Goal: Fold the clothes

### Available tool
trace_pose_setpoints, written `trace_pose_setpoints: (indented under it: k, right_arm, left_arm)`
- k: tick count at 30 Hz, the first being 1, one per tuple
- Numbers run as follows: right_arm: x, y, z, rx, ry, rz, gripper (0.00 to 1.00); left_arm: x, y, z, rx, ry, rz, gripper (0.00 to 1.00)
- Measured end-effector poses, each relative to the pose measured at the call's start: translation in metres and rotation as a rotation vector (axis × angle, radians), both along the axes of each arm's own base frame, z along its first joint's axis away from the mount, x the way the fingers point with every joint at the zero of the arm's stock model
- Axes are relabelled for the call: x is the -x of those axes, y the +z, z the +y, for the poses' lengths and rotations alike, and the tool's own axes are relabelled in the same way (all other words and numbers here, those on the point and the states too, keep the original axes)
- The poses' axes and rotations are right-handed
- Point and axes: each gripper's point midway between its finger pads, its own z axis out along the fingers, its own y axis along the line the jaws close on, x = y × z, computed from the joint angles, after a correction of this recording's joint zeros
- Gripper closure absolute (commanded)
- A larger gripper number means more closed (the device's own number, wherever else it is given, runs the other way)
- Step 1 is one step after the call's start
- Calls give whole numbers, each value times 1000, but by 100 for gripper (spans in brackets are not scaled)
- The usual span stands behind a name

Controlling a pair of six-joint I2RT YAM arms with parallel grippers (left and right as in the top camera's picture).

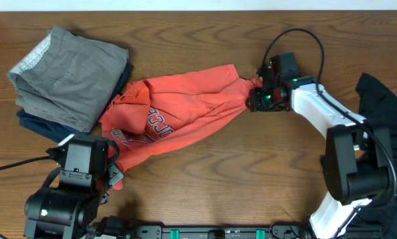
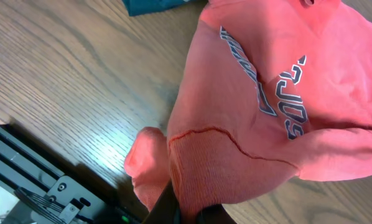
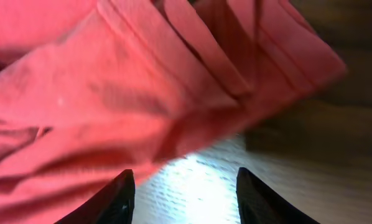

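Observation:
The coral-red T-shirt (image 1: 175,116) lies bunched and stretched across the middle of the table, its navy-and-white lettering (image 2: 267,81) facing up. My left gripper (image 1: 112,164) is at the shirt's near-left end, shut on a ribbed edge of the fabric (image 2: 192,214). At the shirt's far-right end sits my right gripper (image 1: 255,91). In the right wrist view its jaws (image 3: 185,190) stand open over bare wood, with the red cloth (image 3: 142,81) just ahead of the fingertips and nothing between them. A black garment (image 1: 384,106) lies at the right edge, behind the right arm.
A grey folded garment (image 1: 69,73) rests on a navy folded one (image 1: 36,123) at the back left, touching the shirt's left side. The right arm's cable (image 1: 295,36) loops above its wrist. The left arm's base (image 2: 30,180) stands close to the held fabric.

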Motion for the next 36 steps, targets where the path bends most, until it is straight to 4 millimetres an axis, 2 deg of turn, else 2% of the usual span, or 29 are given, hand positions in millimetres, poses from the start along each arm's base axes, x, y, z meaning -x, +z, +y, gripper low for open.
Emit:
trace_pose_setpoints:
  k: [7,11,13,16,17,22,25,28,32,34,36]
  right_arm:
    - [-13,0,2,-15,-43,-38,53]
    - [-11,-14,0,-8,-71,-1,58]
    - [-14,-15,1,-13,-79,-2,65]
    - [-17,-18,1,-15,-97,-5,94]
    - [-18,-20,1,-18,-103,-2,99]
    - [-14,-20,-5,-5,-134,27,99]
    - [2,-15,-26,51,-171,88,99]
    - [7,20,-56,93,-227,88,99]
    - [-6,119,-97,95,-308,-57,99]
    - [4,166,-115,105,-335,-104,99]
    - [29,193,-130,131,-356,-91,99]
  left_arm:
    - [0,0,0,-6,-10,4,94]
    - [0,0,0,-6,-10,4,94]
    - [0,0,0,-6,-10,4,94]
    - [0,0,0,-6,-10,3,94]
    - [0,0,0,-5,-10,1,94]
    - [-18,9,-3,-6,-31,-76,94]
    - [-32,17,-5,-16,-61,-140,94]
    - [-44,24,-7,-24,-82,-189,94]
    - [-58,30,-9,-27,-96,-228,94]
    - [-61,28,-10,-30,-99,-220,94]
    - [-61,24,-10,-33,-104,-196,94]
